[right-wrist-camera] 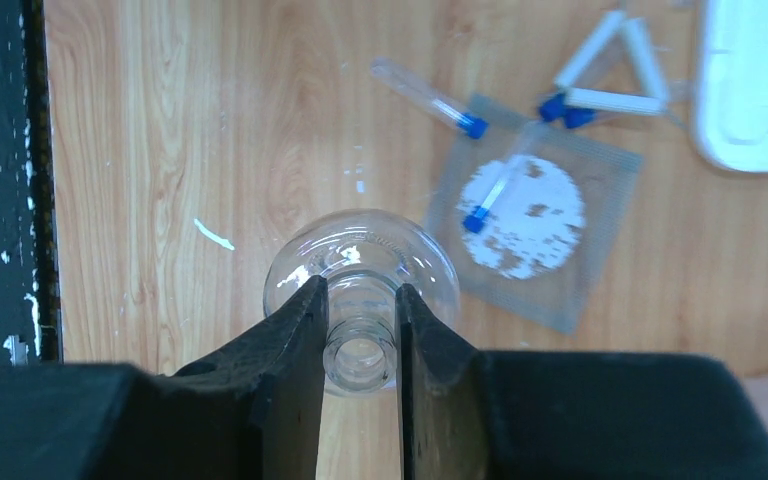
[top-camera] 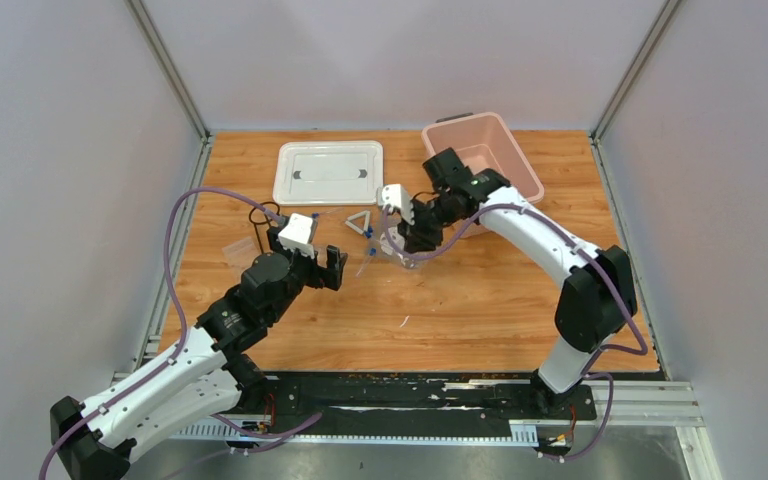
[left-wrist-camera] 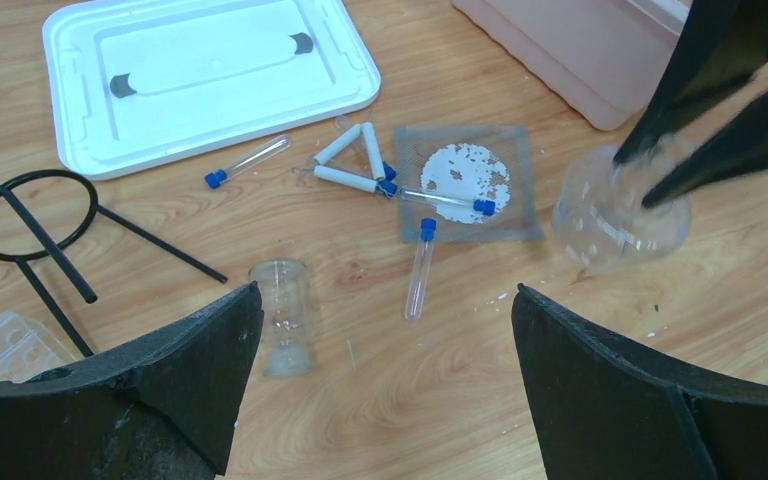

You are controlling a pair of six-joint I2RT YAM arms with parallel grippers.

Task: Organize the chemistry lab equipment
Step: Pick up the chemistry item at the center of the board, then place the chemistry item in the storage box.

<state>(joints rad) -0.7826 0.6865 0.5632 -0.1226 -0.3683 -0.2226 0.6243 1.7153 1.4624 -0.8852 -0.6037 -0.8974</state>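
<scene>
L fingers: nearest; spread wide, holding nothing, hovering over table.
R fingers: clamped on neck of clear round flask, mid-table; can't tell if bulb touches the wood.
Just beyond: mesh square w/ white disc, blue-capped tubes, triangle.
Far right: pink bin, open.
Tip: glass neck probably slick, so lift straight up, keep upright, clear the tubes, set down gently.
</scene>
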